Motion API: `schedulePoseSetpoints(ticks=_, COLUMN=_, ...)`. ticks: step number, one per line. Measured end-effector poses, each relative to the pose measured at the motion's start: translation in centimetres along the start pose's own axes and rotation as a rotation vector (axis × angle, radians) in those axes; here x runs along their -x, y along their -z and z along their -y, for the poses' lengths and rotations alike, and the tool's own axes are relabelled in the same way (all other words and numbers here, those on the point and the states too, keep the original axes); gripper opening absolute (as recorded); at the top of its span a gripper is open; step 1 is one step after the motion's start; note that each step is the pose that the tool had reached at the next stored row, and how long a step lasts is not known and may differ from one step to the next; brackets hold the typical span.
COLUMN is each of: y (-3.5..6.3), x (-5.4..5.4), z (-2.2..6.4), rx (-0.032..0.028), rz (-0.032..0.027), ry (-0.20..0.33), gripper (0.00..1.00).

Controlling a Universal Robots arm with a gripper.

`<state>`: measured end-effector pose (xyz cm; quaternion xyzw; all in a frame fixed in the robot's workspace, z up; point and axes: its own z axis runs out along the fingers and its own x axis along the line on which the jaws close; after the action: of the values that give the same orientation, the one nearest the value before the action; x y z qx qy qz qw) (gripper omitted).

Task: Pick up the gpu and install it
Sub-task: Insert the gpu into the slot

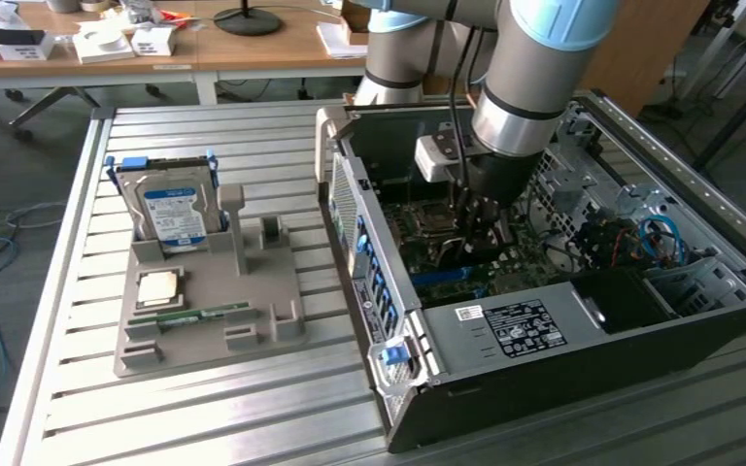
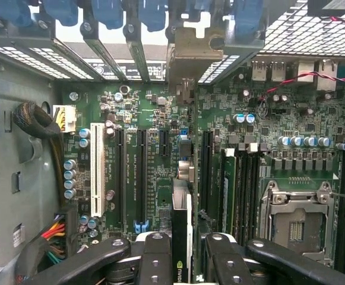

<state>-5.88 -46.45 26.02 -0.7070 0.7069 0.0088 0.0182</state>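
In the wrist view my gripper is shut on the gpu, which I see edge-on as a thin dark card between the two black fingers. The card stands over the green motherboard, between the long black slots and another black slot. Its pale metal bracket reaches the case's rear openings. I cannot tell whether its edge sits in a slot. In the exterior view the gripper is deep inside the open computer case.
A grey fixture on the slatted table holds a silver hard drive, a processor chip and a memory stick. The case's power supply, blue cables and cable bundle sit beside the motherboard.
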Motion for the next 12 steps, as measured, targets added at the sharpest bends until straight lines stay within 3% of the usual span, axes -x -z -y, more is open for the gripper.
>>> schedulePoseSetpoints(ticks=12, y=-0.06, x=0.00, z=-0.30, rx=-0.0014, rz=0.0001, ry=0.004, gripper=0.27)
